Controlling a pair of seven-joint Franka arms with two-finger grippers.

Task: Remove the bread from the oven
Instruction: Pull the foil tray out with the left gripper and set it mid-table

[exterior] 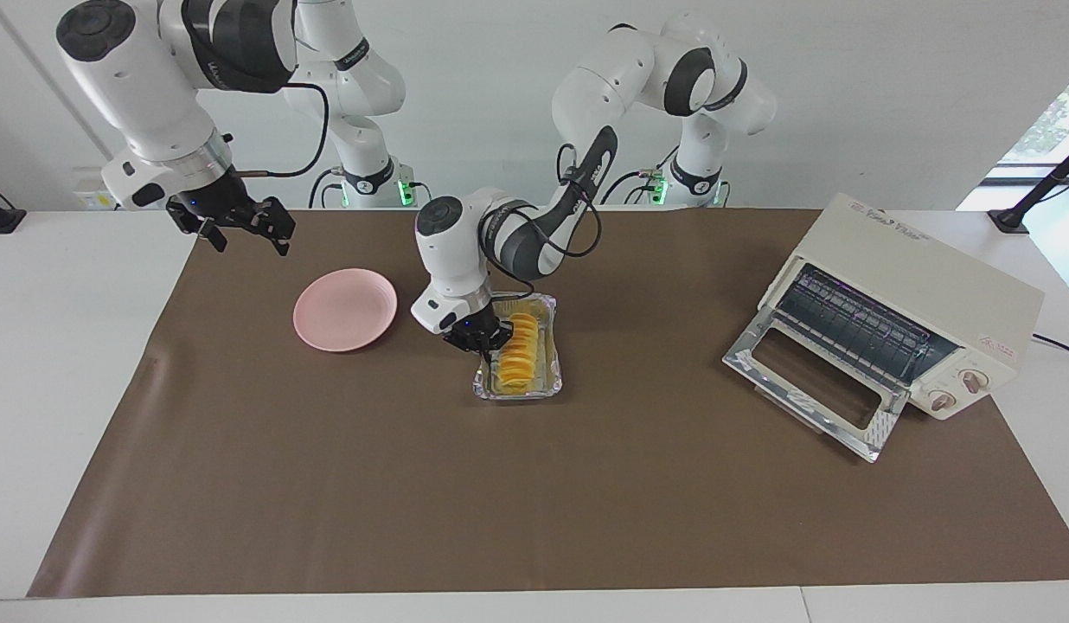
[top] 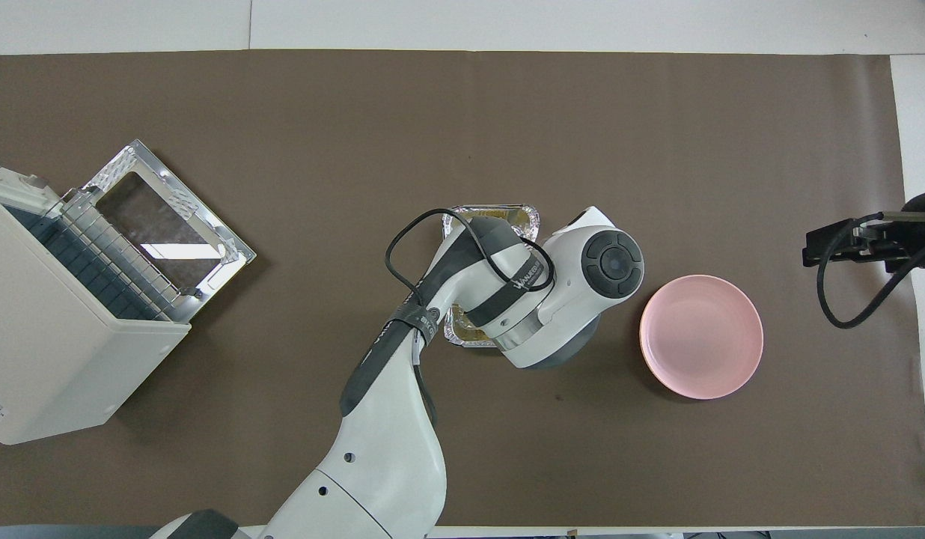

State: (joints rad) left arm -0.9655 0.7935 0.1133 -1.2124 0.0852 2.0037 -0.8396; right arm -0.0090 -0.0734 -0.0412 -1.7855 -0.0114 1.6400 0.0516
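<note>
The bread [exterior: 519, 348], a ridged yellow-orange loaf, lies in a crinkled foil tray [exterior: 543, 386] on the brown mat, out of the oven, between the pink plate and the oven. My left gripper [exterior: 483, 339] is low at the tray's rim on the plate's side, right beside the loaf. In the overhead view the left arm covers the loaf and only the foil tray's rim [top: 500, 212] shows. The cream oven [exterior: 928, 281] [top: 51, 352] stands at the left arm's end with its glass door [exterior: 807, 381] dropped open and a bare rack. My right gripper [exterior: 240, 227] [top: 844, 243] waits open above the mat's edge.
A round pink plate [exterior: 345, 309] [top: 700, 335] with nothing on it sits on the mat toward the right arm's end, close to the tray. The brown mat [exterior: 534, 502] covers most of the white table.
</note>
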